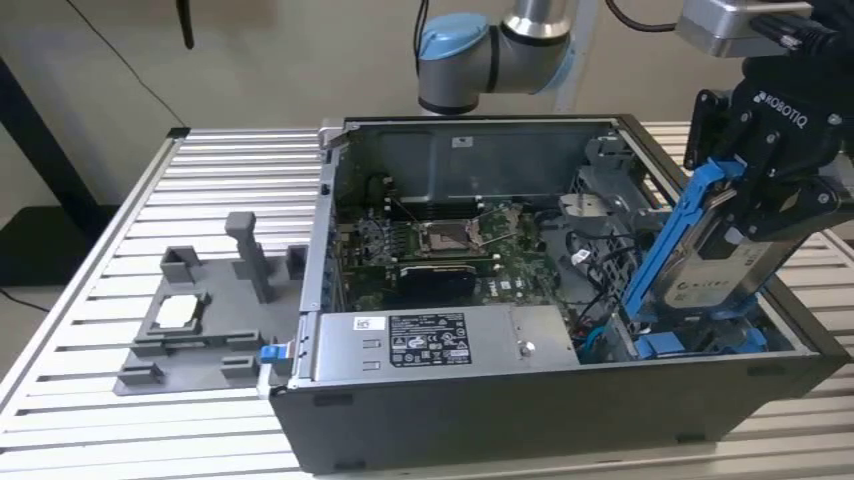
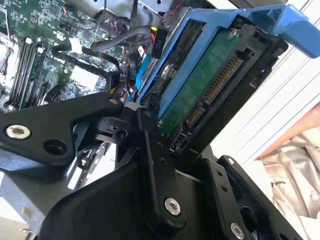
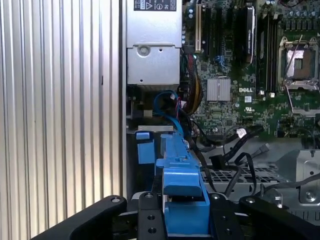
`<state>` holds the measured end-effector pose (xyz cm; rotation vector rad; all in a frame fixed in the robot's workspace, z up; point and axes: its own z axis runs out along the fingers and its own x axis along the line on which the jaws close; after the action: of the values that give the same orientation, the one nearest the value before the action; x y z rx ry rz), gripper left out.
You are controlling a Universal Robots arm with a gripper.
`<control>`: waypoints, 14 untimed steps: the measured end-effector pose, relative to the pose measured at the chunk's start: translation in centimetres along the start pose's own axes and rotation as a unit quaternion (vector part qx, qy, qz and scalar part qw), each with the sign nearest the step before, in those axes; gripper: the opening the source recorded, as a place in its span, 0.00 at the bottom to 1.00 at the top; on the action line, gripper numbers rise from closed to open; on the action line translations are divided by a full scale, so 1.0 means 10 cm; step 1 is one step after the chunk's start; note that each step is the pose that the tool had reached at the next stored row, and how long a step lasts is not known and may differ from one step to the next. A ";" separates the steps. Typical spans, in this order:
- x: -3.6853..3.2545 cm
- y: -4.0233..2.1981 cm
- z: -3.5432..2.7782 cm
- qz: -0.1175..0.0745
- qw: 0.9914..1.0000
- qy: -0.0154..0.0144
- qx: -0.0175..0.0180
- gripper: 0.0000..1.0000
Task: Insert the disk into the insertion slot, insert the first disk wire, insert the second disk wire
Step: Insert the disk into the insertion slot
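Nearest you is the case on the worktop, with the tray to its left in the exterior view. You're on step one. At the right, the disk stands tilted, its lower end at the slot, apparently not seated. The tool is clenched on the disk. Seating likely calls for squaring it to the slot.

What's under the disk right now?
Below the disk, held tilted by the gripper, sits the insertion slot with its blue tabs. The disk's lower end covers much of the slot's inside.
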<state>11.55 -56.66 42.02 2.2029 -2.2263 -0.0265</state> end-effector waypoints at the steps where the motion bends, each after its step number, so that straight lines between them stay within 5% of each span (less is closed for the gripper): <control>1: 0.000 -0.003 0.012 0.000 1.000 0.000 0.000 0.33; 14: 0.005 -0.013 0.126 0.000 1.000 0.000 0.000 0.33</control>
<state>11.65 -56.70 40.76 2.2023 -2.2263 -0.0279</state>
